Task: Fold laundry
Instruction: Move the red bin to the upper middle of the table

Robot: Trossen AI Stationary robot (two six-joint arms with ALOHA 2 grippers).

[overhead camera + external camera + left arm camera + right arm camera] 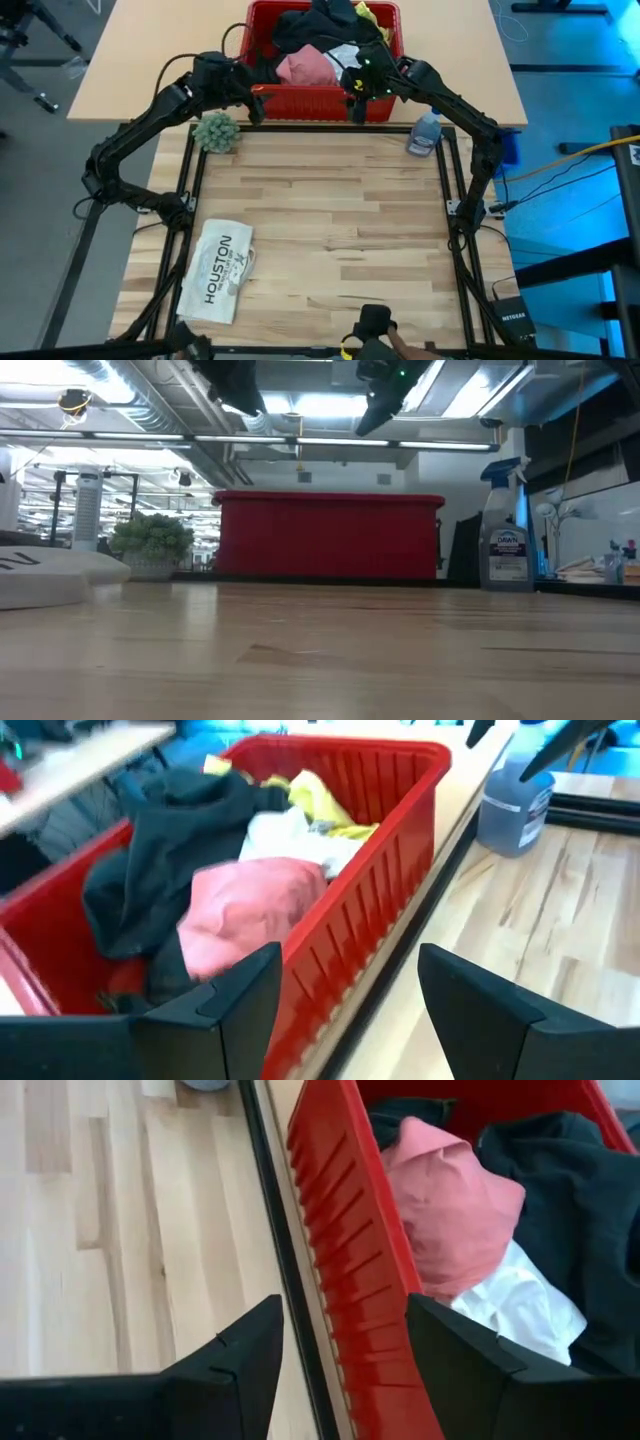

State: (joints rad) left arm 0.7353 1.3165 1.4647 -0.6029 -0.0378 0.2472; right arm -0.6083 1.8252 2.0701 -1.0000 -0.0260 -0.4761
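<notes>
Nearest the overhead camera, at the table's front edge, sits a small dark object with a yellow tip [372,325], too indistinct to identify; the work itself is at the far side, where the red basket [300,100] holds all the laundry. Inside the basket lie the pink cloth [250,910], the white cloth [285,835], the yellow T-shirt [320,800] toward its back corner, and the dark trousers [160,830] draped over and around the rest. Nothing has been lifted out, so folding has not begun. Both claws hover above the basket's front wall: the left gripper [345,990] stands part open and empty, its fingers straddling the rim, and the right gripper [345,1360] is also parted and empty, likewise astride that wall. The chief risk, in my judgement, is that a descent from here would clamp or strike the plastic rim instead of cloth, tipping or dragging the basket. A second risk is tangling: the trousers overlap the pink and white pieces, so pulling one garment may haul others out with it. Beside the basket's left front corner stands a small potted plant [215,131], and just off its right front corner a spray bottle [424,134]; either could be knocked over by a swinging arm. Well away from the basket, a flat white item printed HOUSTON [219,270] lies on the table [330,220].
</notes>
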